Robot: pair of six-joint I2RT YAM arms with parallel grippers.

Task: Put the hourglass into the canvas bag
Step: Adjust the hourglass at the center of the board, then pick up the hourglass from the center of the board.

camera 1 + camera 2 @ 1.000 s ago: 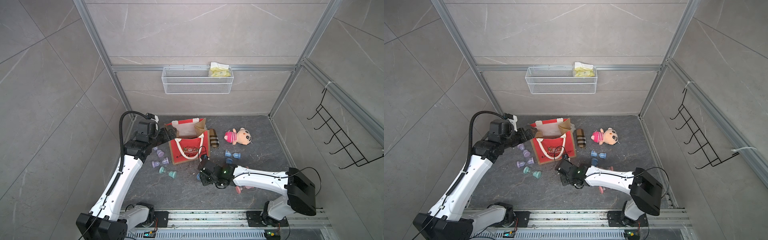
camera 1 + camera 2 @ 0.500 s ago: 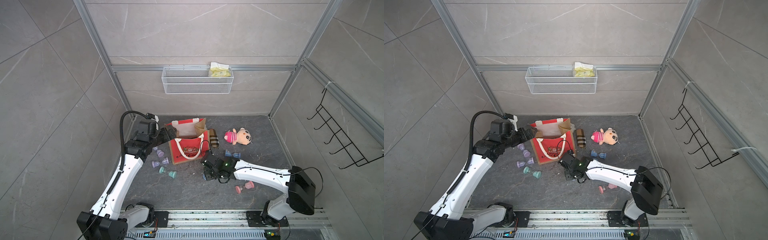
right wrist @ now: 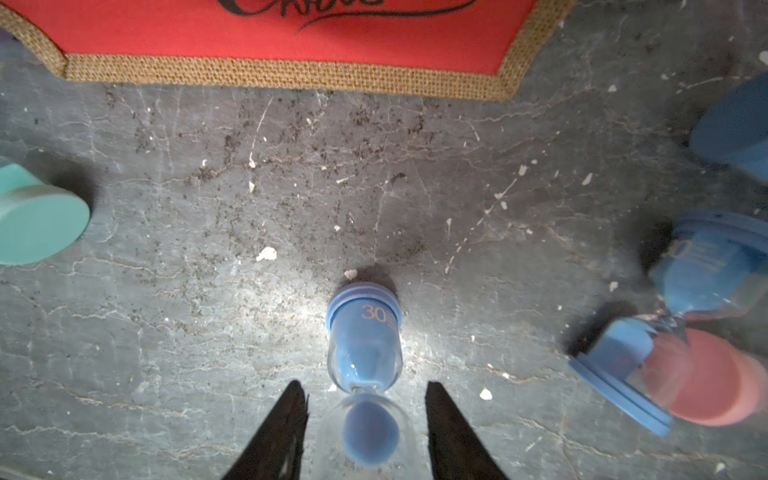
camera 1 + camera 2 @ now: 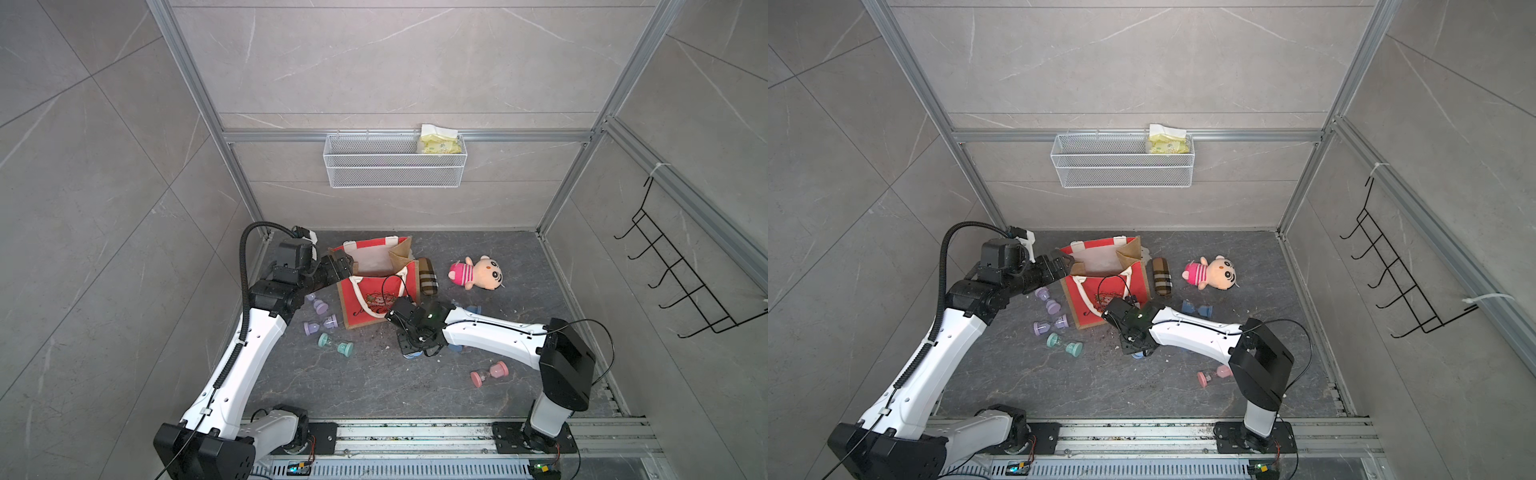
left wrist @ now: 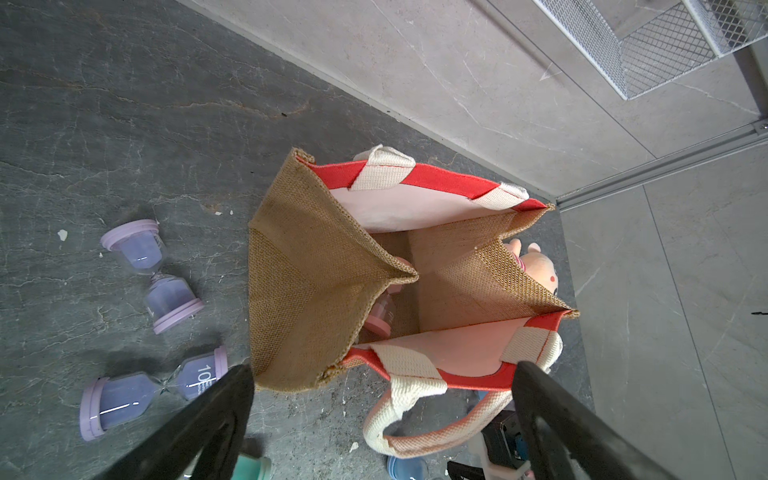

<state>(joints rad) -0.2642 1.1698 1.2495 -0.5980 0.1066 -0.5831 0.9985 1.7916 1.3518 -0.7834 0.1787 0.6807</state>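
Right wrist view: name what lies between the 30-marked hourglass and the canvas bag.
Bare speckled floor; nothing between hourglass and canvas bag, right wrist view.

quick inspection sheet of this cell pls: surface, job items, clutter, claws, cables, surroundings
surface: dark stone-look floor, gritty with pale crumbs
job's things: canvas bag upright, mouth open; blue hourglass in the right claw; pink hourglass inside the bag
clutter: two purple hourglasses, teal hourglass, two loose pink hourglasses, two spare blue hourglasses, plaid cylinder, plush doll
claws: left claw open at the bag's rim; right claw shut on the blue hourglass
cables: corrugated hose along the left arm; thin black cable looping in front of the bag
surroundings: wire basket holding a yellow packet; hook rack on the side wall
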